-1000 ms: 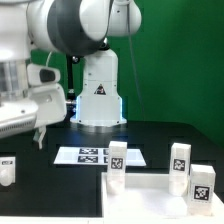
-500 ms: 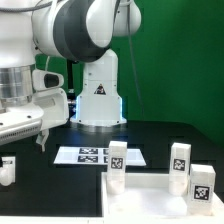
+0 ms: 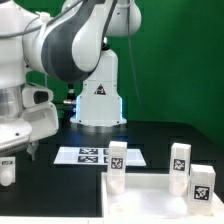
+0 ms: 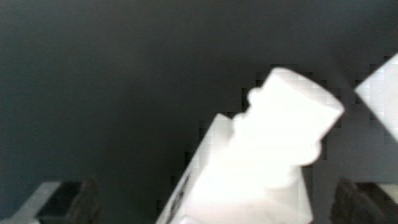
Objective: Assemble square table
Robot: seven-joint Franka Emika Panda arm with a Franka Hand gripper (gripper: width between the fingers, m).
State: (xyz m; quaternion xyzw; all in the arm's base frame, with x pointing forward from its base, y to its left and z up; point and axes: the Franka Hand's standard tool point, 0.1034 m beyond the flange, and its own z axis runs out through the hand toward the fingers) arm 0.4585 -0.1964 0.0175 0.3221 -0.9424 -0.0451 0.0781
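Note:
The white square tabletop [image 3: 150, 197] lies at the front on the exterior view's right. Three white tagged legs [image 3: 117, 160] [image 3: 180, 158] [image 3: 200, 184] stand upright at its corners. A fourth leg [image 3: 7, 171] lies loose at the far left edge of the exterior view. My gripper [image 3: 27, 150] hangs just above and beside that leg. In the wrist view the white leg [image 4: 285, 125] lies between my two dark fingers [image 4: 54, 202], with dark gaps on both sides. The gripper [image 4: 210, 200] is open and holds nothing.
The marker board [image 3: 92, 155] lies flat on the black table behind the tabletop. The robot's white base [image 3: 98, 95] stands at the back before a green wall. A white edge [image 4: 381, 92] shows at the side of the wrist view.
The arm has swung toward the exterior view's left and come down, bringing the gripper over the loose leg. The tabletop and its three legs have not moved.

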